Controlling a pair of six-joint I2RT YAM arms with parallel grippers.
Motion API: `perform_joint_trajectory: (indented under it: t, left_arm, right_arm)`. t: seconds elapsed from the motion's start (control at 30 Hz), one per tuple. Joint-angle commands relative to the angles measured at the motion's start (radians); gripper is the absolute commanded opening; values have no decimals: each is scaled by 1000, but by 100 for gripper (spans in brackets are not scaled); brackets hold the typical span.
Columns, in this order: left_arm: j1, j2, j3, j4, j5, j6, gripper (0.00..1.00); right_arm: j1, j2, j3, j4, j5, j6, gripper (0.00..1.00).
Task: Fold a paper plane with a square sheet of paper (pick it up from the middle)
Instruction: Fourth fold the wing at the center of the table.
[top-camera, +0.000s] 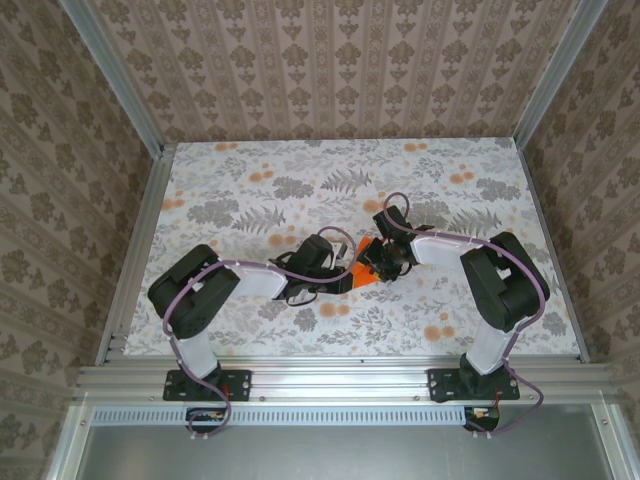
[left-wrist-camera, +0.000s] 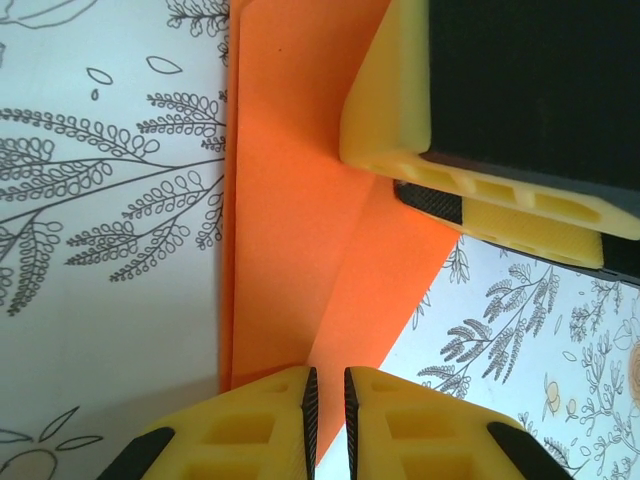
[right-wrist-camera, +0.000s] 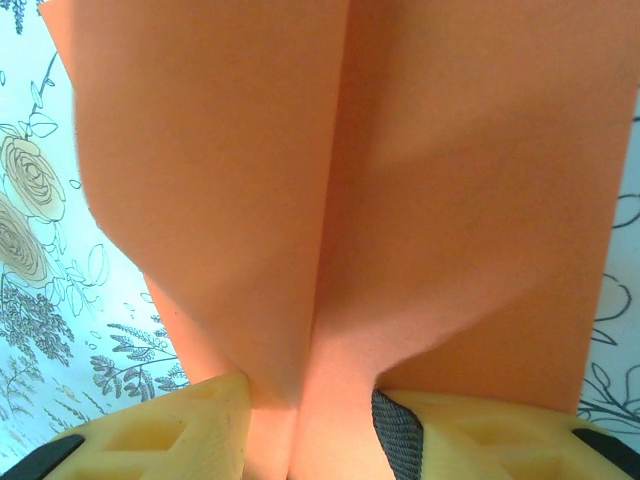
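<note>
The left gripper, jaws nearly together, stood over the near edge of the folded orange paper, which lay at mid-table on the floral tablecloth. Opposite, the right gripper, jaws partly apart, had the sheet's raised centre crease between its yellow fingers.

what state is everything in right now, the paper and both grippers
square sheet of paper: folded, with a crease down the middle, at the table's centre between both grippers
left gripper: almost shut, over the paper's edge
right gripper: fingers apart with the paper's fold running down between them; whether it grips is unclear
</note>
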Motion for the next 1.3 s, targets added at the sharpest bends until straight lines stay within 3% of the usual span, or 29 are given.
perform_joint_trajectory:
  t: [0.0,0.47,0.73,1.0,1.27]
  left_arm:
    - [9,25,10,-55,-34,1,18]
    - [18,23,18,-97,-14,1,17]
    - [33,30,9,-88,14,-5,12]
    - [47,-56,-13,-9,84,-30,16]
    - [84,-194,-85,-40,-62,-96,16]
  right_arm:
    - [-9,238,-117,-193,239,2,46]
    - [-10,236,-99,-197,221,-6,46]
    - [-17,192,-53,-234,217,-54,45]
    - [-12,267,-28,-268,251,-62,47]
    - [-7,285,-11,-309,278,-47,47]
